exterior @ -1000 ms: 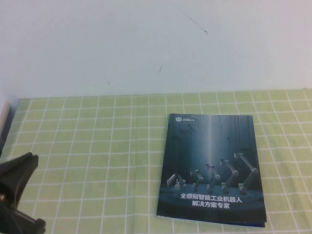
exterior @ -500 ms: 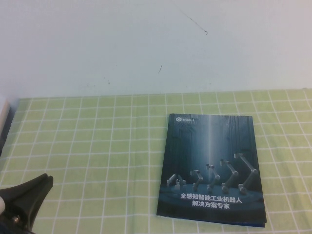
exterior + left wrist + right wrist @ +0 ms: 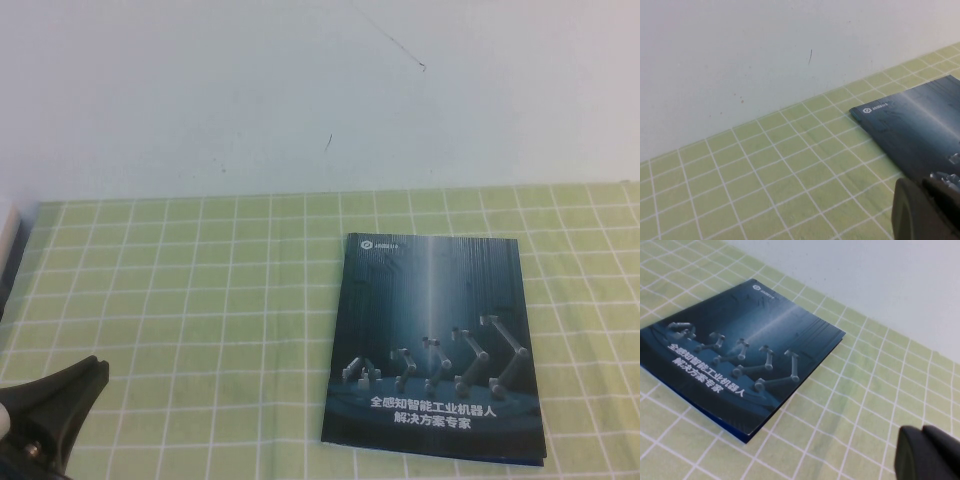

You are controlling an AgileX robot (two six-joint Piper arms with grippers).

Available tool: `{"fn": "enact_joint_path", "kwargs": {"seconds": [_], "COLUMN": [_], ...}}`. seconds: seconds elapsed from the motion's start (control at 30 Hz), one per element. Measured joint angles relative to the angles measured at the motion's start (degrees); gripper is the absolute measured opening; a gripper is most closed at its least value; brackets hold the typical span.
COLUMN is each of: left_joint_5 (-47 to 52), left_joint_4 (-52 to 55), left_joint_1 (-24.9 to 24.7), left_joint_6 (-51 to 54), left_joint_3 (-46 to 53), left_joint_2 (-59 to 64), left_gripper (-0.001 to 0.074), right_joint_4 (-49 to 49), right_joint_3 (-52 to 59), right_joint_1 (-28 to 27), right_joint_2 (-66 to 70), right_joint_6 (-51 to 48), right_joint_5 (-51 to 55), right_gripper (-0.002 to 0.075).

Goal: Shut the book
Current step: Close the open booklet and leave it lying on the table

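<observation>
The book (image 3: 435,345) lies closed and flat, front cover up, on the green checked cloth (image 3: 200,300). In the high view it sits between 4 and 5 o'clock from the middle, its long sides running roughly 12 to 6. The cover is dark blue-teal with a pale streak of light down the middle. A small logo sits in the 11 o'clock corner, and a row of robot arms stands above white Chinese lettering toward 6 o'clock. A brighter blue edge peeks out along the near side.

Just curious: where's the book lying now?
High view: the book lies right of centre on the checked cloth; left claw lower left, right claw unseen there.
</observation>
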Motion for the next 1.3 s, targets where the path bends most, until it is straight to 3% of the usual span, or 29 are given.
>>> {"fn": "enact_joint_path", "kwargs": {"seconds": [0.37,0.67,0.9,1.13,1.3], "left_joint_5": [0.01,-0.12,0.81,14.83,18.51], "left_joint_4": [0.0,0.04,-0.6,-1.3,-2.1], "left_joint_1": [0.88,10.54,18.03,20.4,20.4], "left_joint_6": [0.0,-0.48,-7.48,-10.56,-10.56], "left_joint_3": [0.74,7.38,15.58,15.97,15.97], "left_joint_2": [-2.06,-15.65,-23.46,-30.33,-30.92], "left_gripper": [-0.0004,-0.0004,-0.0004,-0.0004,-0.0004], "right_joint_4": [0.0,0.0,0.1,0.1,0.1], "right_joint_3": [0.0,0.0,0.0,0.0,0.0], "right_joint_1": [0.0,0.0,0.0,0.0,0.0], "right_joint_2": [0.0,0.0,0.0,0.0,0.0], "right_joint_6": [0.0,0.0,0.0,0.0,0.0], "right_joint_5": [0.0,0.13,0.17,0.17,0.17], "right_gripper": [-0.0003,-0.0003,-0.0003,-0.0003,-0.0003]}}
